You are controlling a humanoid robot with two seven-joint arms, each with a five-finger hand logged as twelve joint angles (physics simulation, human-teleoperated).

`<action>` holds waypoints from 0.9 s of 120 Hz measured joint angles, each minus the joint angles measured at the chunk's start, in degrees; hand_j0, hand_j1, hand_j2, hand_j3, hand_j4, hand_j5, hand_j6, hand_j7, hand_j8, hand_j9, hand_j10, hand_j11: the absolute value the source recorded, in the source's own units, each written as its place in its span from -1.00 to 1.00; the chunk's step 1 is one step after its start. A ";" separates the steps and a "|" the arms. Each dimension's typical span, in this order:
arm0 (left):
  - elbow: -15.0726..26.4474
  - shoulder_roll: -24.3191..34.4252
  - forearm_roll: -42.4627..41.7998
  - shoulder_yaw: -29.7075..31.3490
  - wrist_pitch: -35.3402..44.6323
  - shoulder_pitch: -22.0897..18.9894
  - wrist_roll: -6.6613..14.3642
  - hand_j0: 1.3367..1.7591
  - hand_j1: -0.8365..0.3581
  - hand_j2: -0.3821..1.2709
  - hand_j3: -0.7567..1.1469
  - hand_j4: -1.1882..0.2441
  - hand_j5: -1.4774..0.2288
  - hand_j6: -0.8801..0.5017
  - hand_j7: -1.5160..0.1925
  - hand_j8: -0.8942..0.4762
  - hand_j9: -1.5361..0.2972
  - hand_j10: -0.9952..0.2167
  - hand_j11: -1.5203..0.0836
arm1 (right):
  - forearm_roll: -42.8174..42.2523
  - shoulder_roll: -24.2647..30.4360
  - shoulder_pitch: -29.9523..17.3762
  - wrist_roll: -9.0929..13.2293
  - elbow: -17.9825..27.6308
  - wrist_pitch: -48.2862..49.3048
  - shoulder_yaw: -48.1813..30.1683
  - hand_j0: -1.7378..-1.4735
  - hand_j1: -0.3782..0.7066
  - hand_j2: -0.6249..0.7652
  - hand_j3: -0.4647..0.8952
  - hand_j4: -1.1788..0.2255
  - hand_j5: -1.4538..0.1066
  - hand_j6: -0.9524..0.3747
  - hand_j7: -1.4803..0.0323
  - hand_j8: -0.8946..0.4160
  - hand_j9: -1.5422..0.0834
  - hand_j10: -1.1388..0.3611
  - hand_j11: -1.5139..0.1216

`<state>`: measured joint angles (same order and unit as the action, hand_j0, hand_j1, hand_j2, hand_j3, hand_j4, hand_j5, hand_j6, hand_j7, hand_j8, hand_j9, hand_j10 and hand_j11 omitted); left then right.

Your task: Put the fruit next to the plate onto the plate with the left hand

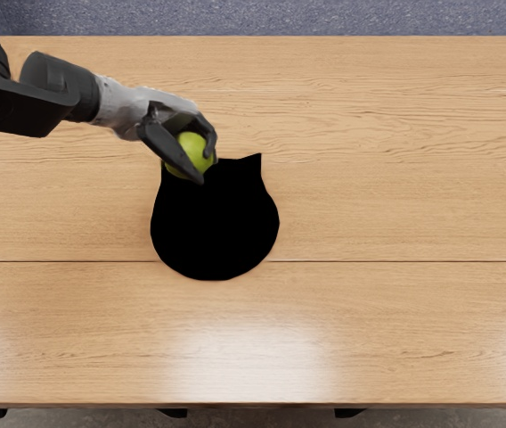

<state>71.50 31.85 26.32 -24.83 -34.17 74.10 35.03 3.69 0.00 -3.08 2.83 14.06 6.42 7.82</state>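
Pale, glossy wood fills the bottom of the frame: a long light-brown wooden bench [395, 339], with a seam between its boards running across the middle. Straddling that seam, in the centre of the frame, lies a flat black plate shaped like a cat's head [217, 227]. One pointed ear shows at its upper right, while the upper left part of its rim is covered by the hand. Nothing rests on the plate's open surface.

At that upper left rim is the small round yellow-green fruit [194, 150], held in the robot's grey-and-black left hand [168, 129]. The dark fingers [182, 163] are curled around the fruit, one across its lower left side and another over its top, so the grasp looks closed and firm. In the picture the fruit overlaps the plate's edge. Whether it hangs above the rim or touches it cannot be told from this single view.

Farther back, the dark left arm [30, 94] comes in from the upper left of the frame. No right arm shows. Along the top runs a strip of grey-blue floor [324, 16].

Judging by this layout, the pick is done and the carry is nearly done, since the fruit is at the plate's border rather than beside it on the bench. What remains is probably a short move toward the plate's centre, a lowering, opening the fingers and pulling the hand clear. A round fruit let go at the rim could roll off, so a more central release seems wiser.
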 joint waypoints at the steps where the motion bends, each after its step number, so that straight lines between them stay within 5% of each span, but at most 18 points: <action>1: 0.00 -0.65 0.26 0.02 -0.01 -0.04 0.00 0.31 -0.29 -0.38 -0.20 -0.42 -0.81 -0.02 -0.69 0.16 -0.68 -0.10 -0.70 | 0.00 0.00 0.00 0.01 0.00 0.00 0.00 -0.40 -0.92 -0.11 -0.32 0.66 0.84 0.42 0.93 0.35 0.88 0.50 0.83; 11: 0.00 -6.90 6.81 0.51 0.24 -0.85 -0.01 0.31 -0.30 -0.37 -0.20 -0.43 -0.80 0.00 -0.69 0.17 -0.68 -0.06 -0.70 | 0.00 0.00 0.00 0.01 0.00 0.00 0.00 -0.40 -0.92 -0.11 -0.32 0.66 0.84 0.42 0.93 0.35 0.88 0.50 0.83; 37: 0.01 -9.19 27.19 4.56 7.52 -2.72 -0.03 0.30 -0.30 -0.38 -0.20 -0.45 -0.77 -0.01 -0.70 0.16 -0.68 -0.11 -0.71 | 0.00 0.00 0.00 -0.01 0.00 0.00 0.00 -0.40 -0.92 -0.11 -0.32 0.66 0.84 0.42 0.93 0.35 0.88 0.50 0.83; 82: 1.35 -11.54 35.64 11.93 14.90 -2.90 -0.07 0.32 -0.25 -0.42 -0.20 -0.47 -0.72 -0.04 -0.67 0.12 -0.65 -0.13 -0.70 | 0.00 0.00 0.00 -0.01 0.00 0.00 0.01 -0.40 -0.92 -0.11 -0.32 0.66 0.84 0.42 0.93 0.35 0.88 0.50 0.83; 90: 1.65 -11.46 35.25 12.11 15.19 -2.78 -0.06 0.36 -0.17 -0.41 -0.20 -0.30 -0.48 -0.10 -0.44 0.08 -0.44 -0.06 -0.45 | 0.00 0.00 -0.01 -0.01 0.00 0.00 0.00 -0.40 -0.92 -0.11 -0.32 0.66 0.84 0.42 0.93 0.35 0.88 0.50 0.83; 108: 1.90 -11.47 32.46 12.30 15.24 -2.70 -0.04 0.44 0.40 -0.47 -0.20 0.18 0.13 0.07 0.17 0.17 0.12 0.28 0.23 | 0.00 0.00 -0.01 -0.01 0.00 0.00 0.00 -0.40 -0.92 -0.11 -0.32 0.66 0.84 0.42 0.93 0.35 0.88 0.50 0.83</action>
<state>73.40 20.38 58.78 -12.53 -18.93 71.40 34.99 3.69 0.00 -3.08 2.82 14.06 6.42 7.82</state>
